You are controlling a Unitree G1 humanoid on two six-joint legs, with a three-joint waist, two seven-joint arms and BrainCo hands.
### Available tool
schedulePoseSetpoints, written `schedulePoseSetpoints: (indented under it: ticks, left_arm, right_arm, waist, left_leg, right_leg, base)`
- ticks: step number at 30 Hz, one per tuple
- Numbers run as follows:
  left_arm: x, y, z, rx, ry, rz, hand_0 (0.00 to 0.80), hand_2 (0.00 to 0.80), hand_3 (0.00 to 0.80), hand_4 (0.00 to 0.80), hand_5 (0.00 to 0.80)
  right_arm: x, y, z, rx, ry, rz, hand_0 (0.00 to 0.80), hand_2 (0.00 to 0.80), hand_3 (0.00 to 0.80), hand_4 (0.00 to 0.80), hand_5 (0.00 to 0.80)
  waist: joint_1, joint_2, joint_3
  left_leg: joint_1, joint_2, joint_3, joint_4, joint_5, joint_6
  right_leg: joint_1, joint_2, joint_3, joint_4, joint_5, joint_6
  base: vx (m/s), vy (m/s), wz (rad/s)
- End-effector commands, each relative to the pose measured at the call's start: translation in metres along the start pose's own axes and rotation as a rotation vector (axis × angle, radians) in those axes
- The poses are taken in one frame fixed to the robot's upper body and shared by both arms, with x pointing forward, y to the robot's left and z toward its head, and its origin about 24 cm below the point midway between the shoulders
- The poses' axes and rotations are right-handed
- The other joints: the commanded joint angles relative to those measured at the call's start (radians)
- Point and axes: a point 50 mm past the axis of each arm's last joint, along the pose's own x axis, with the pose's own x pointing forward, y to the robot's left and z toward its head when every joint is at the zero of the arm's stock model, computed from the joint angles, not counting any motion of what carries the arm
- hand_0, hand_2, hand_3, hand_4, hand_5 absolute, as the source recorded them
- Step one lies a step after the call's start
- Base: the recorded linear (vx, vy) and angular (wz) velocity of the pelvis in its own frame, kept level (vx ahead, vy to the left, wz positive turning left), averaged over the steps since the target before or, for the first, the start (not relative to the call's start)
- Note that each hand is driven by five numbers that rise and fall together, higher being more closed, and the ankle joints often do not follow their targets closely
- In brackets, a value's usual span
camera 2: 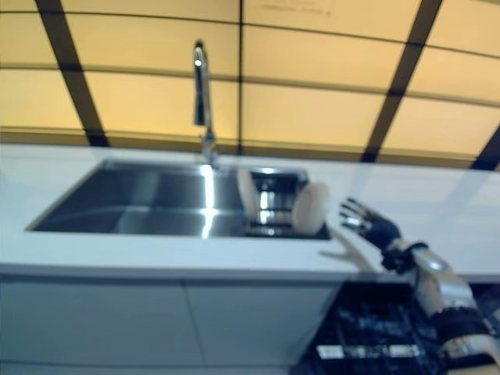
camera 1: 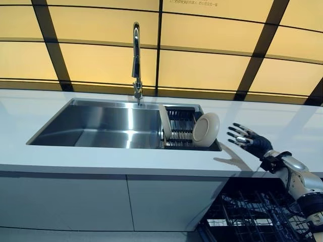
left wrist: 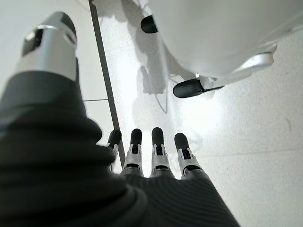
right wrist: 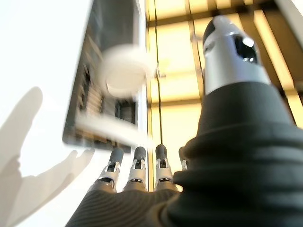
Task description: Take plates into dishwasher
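A cream plate (camera 1: pixel 206 129) stands on edge at the right end of the dark rack (camera 1: pixel 177 128) in the sink; a second pale plate (camera 1: pixel 164 122) stands at the rack's left end. My right hand (camera 1: pixel 247 140) hovers over the white counter just right of the cream plate, fingers spread straight, holding nothing and apart from the plate. Its wrist view shows the plate (right wrist: pixel 124 71) ahead of the fingertips (right wrist: pixel 138 156). My left hand (left wrist: pixel 156 156) hangs low, fingers straight, pointing at the floor. The dishwasher's wire rack (camera 1: pixel 252 214) sits open below the counter at the right.
A steel sink (camera 1: pixel 101 126) with a tall tap (camera 1: pixel 136 60) lies in the white counter (camera 1: pixel 60 156). Grey cabinet doors (camera 1: pixel 91 201) run below. A yellow tiled wall with dark lines rises behind.
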Motion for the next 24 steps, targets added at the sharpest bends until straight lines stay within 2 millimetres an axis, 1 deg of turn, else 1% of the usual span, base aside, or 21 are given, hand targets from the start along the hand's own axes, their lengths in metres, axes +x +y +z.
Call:
schedulePoseSetpoints:
  ticks: [1,4,6,9,10,11,12,13,14,15,16,17,18,19,20,21,22,24]
  left_arm:
    - [-0.001,0.017,0.004,0.014,0.001,0.045,0.000,0.000,0.000,0.000,0.000]
    - [0.000,0.015,0.006,0.026,-0.004,0.039,0.000,0.000,0.000,0.000,0.000]
    - [0.000,0.013,0.008,0.032,-0.005,0.043,0.000,0.000,0.000,0.000,0.000]
    - [0.000,0.014,0.010,0.024,-0.007,0.051,0.000,0.000,0.000,0.000,0.000]
    - [0.001,0.015,0.013,0.004,-0.014,0.061,0.000,0.000,0.000,0.000,0.000]
    - [0.001,0.016,0.013,-0.001,-0.015,0.062,0.000,0.000,0.000,0.000,0.000]
    - [0.000,0.017,0.014,-0.017,-0.017,0.067,0.000,0.000,0.000,0.000,0.000]
    - [0.001,0.016,0.014,-0.029,-0.024,0.069,0.000,0.000,0.000,0.000,0.000]
    - [0.001,0.015,0.016,-0.036,-0.047,0.070,0.000,0.000,0.000,0.000,0.000]
    - [0.001,0.015,0.020,-0.033,-0.061,0.065,0.000,0.000,0.000,0.000,0.000]
    - [0.001,0.015,0.024,-0.031,-0.075,0.059,0.000,0.000,0.000,0.000,0.000]
    - [0.001,0.014,0.026,-0.018,-0.083,0.051,0.000,0.000,0.000,0.000,0.000]
    - [0.001,0.010,0.029,0.011,-0.084,0.037,0.000,0.000,0.000,0.000,0.000]
    - [0.001,0.010,0.029,0.015,-0.084,0.035,0.000,0.000,0.000,0.000,0.000]
    - [0.002,0.009,0.032,0.016,-0.092,0.039,0.000,0.000,0.000,0.000,0.000]
    - [0.001,0.010,0.034,0.014,-0.100,0.044,0.000,0.000,0.000,0.000,0.000]
    - [0.001,0.010,0.040,0.007,-0.106,0.041,0.000,0.000,0.000,0.000,0.000]
    - [0.001,0.010,0.043,0.021,-0.111,0.046,0.000,0.000,0.000,0.000,0.000]
  right_arm:
    - [0.010,-0.007,0.059,-0.034,-0.225,-0.084,0.000,0.000,0.000,0.000,0.000]
    - [0.010,-0.011,0.063,-0.056,-0.230,-0.139,0.000,0.000,0.000,0.000,0.000]
    - [0.011,-0.017,0.070,-0.087,-0.229,-0.225,0.000,0.000,0.000,0.000,0.000]
    - [0.012,-0.021,0.075,-0.098,-0.222,-0.285,0.000,0.000,0.000,0.000,0.000]
    - [0.013,-0.022,0.080,-0.116,-0.228,-0.299,0.000,0.000,0.000,0.000,0.000]
    - [0.013,-0.022,0.082,-0.122,-0.230,-0.296,0.000,0.000,0.000,0.000,0.000]
    - [0.015,-0.020,0.087,-0.167,-0.234,-0.280,0.000,0.000,0.000,0.000,0.000]
    - [0.018,-0.015,0.090,-0.198,-0.237,-0.258,0.000,0.000,0.000,0.000,0.000]
    - [0.024,-0.003,0.092,-0.238,-0.252,-0.217,0.000,0.000,0.000,0.000,0.000]
    - [0.025,0.002,0.091,-0.249,-0.254,-0.205,0.000,0.000,0.000,0.000,0.000]
    - [0.026,0.005,0.088,-0.275,-0.255,-0.212,0.000,0.000,0.000,0.000,0.000]
    - [0.026,0.005,0.087,-0.320,-0.261,-0.248,0.000,0.000,0.000,0.000,0.000]
    - [0.026,0.005,0.088,-0.368,-0.286,-0.279,0.000,0.000,0.000,0.000,0.000]
    - [0.026,0.005,0.088,-0.372,-0.285,-0.285,0.000,0.000,0.000,0.000,0.000]
    - [0.026,0.003,0.087,-0.375,-0.259,-0.282,0.000,0.000,0.000,0.000,0.000]
    - [0.025,0.001,0.086,-0.383,-0.245,-0.278,0.000,0.000,0.000,0.000,0.000]
    - [0.021,-0.004,0.084,-0.395,-0.214,-0.281,0.000,0.000,0.000,0.000,0.000]
    - [0.017,-0.010,0.083,-0.369,-0.183,-0.265,0.000,0.000,0.000,0.000,0.000]
  waist:
    - [0.000,-0.038,0.002]
    - [0.001,-0.037,0.003]
    - [0.006,-0.037,0.008]
    - [0.008,-0.035,0.015]
    - [0.006,-0.040,0.017]
    - [0.004,-0.041,0.017]
    - [0.003,-0.053,0.016]
    - [0.006,-0.059,0.022]
    - [0.025,-0.077,0.046]
    - [0.043,-0.080,0.063]
    - [0.059,-0.068,0.075]
    - [0.072,-0.062,0.086]
    - [0.084,-0.066,0.092]
    - [0.086,-0.069,0.094]
    - [0.086,-0.062,0.084]
    - [0.083,-0.058,0.078]
    - [0.073,-0.049,0.062]
    - [0.063,-0.045,0.047]
  left_leg:
    - [0.015,-0.053,0.013,0.007,-0.036,0.067]
    - [0.015,-0.053,0.015,0.008,-0.037,0.068]
    - [0.012,-0.051,0.013,0.012,-0.035,0.069]
    - [0.010,-0.044,0.013,0.022,-0.033,0.068]
    - [0.005,-0.034,0.010,0.068,-0.051,0.063]
    - [0.003,-0.030,0.009,0.085,-0.061,0.061]
    - [0.000,-0.022,0.012,0.147,-0.076,0.051]
    - [-0.037,-0.021,0.000,0.265,-0.052,0.042]
    - [-0.160,-0.042,-0.013,0.471,0.043,0.037]
    - [-0.248,-0.049,-0.012,0.514,0.090,0.029]
    - [-0.288,-0.042,0.005,0.445,0.090,0.024]
    - [-0.278,-0.028,0.029,0.367,0.088,0.019]
    - [-0.265,-0.037,0.039,0.316,0.053,0.032]
    - [-0.258,-0.046,0.039,0.308,0.039,0.038]
    - [-0.221,-0.058,0.024,0.220,0.038,0.043]
    - [-0.205,-0.061,0.025,0.193,0.040,0.044]
    - [-0.152,-0.071,0.012,0.117,0.046,0.049]
    - [-0.113,-0.078,0.001,0.060,0.047,0.052]
  right_leg:
    - [-0.025,-0.070,0.015,0.070,-0.017,0.096]
    - [-0.021,-0.069,0.017,0.071,-0.021,0.094]
    - [-0.025,-0.069,0.013,0.090,-0.032,0.092]
    - [-0.028,-0.066,0.011,0.111,-0.047,0.086]
    - [-0.033,-0.065,0.015,0.123,-0.058,0.074]
    - [-0.036,-0.064,0.015,0.126,-0.061,0.071]
    - [-0.037,-0.067,0.015,0.127,-0.064,0.057]
    - [-0.028,-0.061,0.015,0.123,-0.065,0.040]
    - [-0.008,-0.055,0.021,0.117,-0.067,0.013]
    - [0.013,-0.048,0.030,0.115,-0.072,0.006]
    - [0.033,-0.034,0.033,0.113,-0.077,0.016]
    - [0.057,-0.033,0.033,0.108,-0.083,0.026]
    - [0.072,-0.048,0.025,0.100,-0.082,0.036]
    - [0.075,-0.054,0.023,0.097,-0.080,0.040]
    - [0.071,-0.059,0.013,0.092,-0.075,0.053]
    - [0.067,-0.061,0.005,0.092,-0.074,0.057]
    - [0.056,-0.060,-0.005,0.090,-0.068,0.062]
    - [0.044,-0.060,-0.007,0.079,-0.061,0.069]
  base:
    - [0.015,-0.021,-0.06]
    - [0.016,-0.025,-0.10]
    - [0.020,-0.043,-0.04]
    - [0.005,-0.029,-0.01]
    - [-0.004,-0.047,-0.01]
    - [-0.003,-0.045,-0.02]
    - [0.004,-0.036,-0.03]
    - [0.022,-0.080,-0.05]
    - [0.043,-0.081,-0.22]
    - [0.098,-0.028,-0.34]
    - [0.140,0.057,-0.36]
    - [0.169,0.099,-0.30]
    - [0.127,0.086,-0.23]
    - [0.141,0.134,-0.41]
    - [0.113,0.127,-0.31]
    - [0.175,0.166,-0.26]
    - [0.143,0.108,-0.13]
    - [0.115,0.076,-0.14]
